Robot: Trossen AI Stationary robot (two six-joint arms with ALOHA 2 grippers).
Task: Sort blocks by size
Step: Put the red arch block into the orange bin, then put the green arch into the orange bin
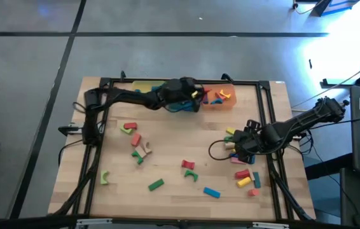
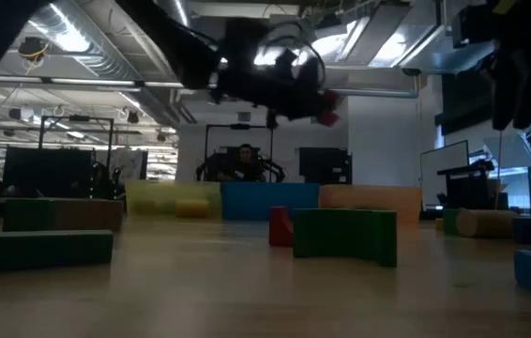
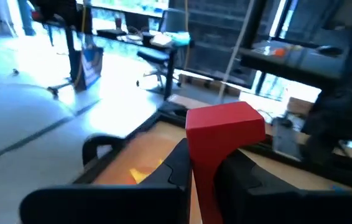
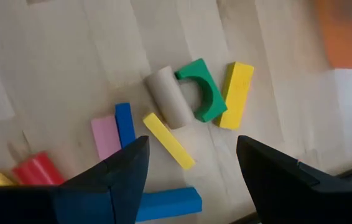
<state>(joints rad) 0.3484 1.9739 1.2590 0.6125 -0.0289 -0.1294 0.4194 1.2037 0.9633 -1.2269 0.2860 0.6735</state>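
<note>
My left gripper (image 1: pixel 199 95) reaches along the table's far edge and is shut on a red block (image 3: pixel 226 127), up in the air over the orange tray (image 1: pixel 224 97). The low view shows this block (image 2: pixel 327 111) high above the table. My right gripper (image 4: pixel 191 155) hangs open near the right edge, pointing steeply down over a group of loose blocks and touching none. Below it lie a tan cylinder (image 4: pixel 168 96), a green arch (image 4: pixel 202 88), a yellow bar (image 4: pixel 237 94), a thin yellow bar (image 4: pixel 168 140) and a blue bar (image 4: pixel 125 124). My left gripper pinches the red block between its two fingers (image 3: pixel 176 165), which lie on two opposite faces of its lower part (image 3: pixel 204 177). The block's other end sticks out past the fingertips. The fingers point about level, toward the table's right. The block is lifted clear above the orange tray.
A yellow tray (image 1: pixel 140 84), a teal tray (image 1: pixel 179 105) and the orange tray stand in a row at the far edge. Loose blocks lie at the left (image 1: pixel 135 141), the middle (image 1: pixel 189 166) and the near right (image 1: pixel 247 178). A black frame (image 1: pixel 266 108) borders the table.
</note>
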